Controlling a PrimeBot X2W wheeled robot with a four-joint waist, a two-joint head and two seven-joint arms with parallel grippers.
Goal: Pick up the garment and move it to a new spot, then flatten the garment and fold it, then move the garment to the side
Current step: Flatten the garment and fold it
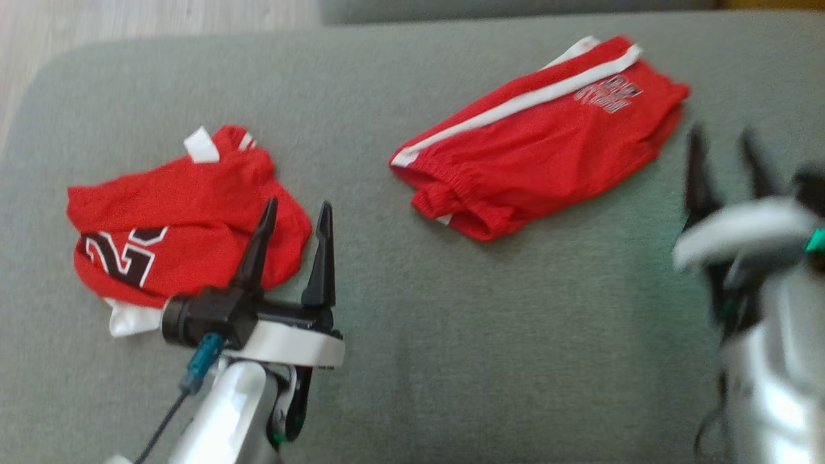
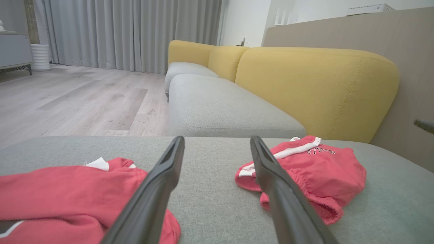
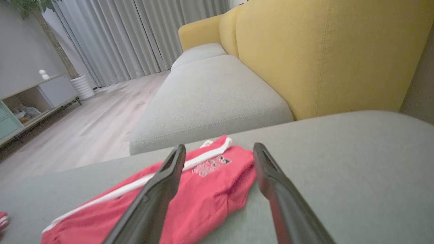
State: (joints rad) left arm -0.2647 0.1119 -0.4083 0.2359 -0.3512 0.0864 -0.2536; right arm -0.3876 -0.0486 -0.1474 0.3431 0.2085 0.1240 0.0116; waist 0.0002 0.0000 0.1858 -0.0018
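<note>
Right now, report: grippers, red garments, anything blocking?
Left gripper open, empty, beside crumpled red numbered jersey. Right gripper open, empty, near red white-striped shorts. Nothing blocking on grey fabric cushion.

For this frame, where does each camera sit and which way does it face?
Head view: from above, down on the grey cushion with jersey and shorts; left gripper lower left, right gripper blurred at right, both open.
Left wrist view: low over the cushion, along its own fingers, across both garments toward the yellow backrest and curtains.
Right wrist view: low over the cushion, along its own fingers, over the shorts toward the backrest.
Shared: shorts in all three views.
</note>
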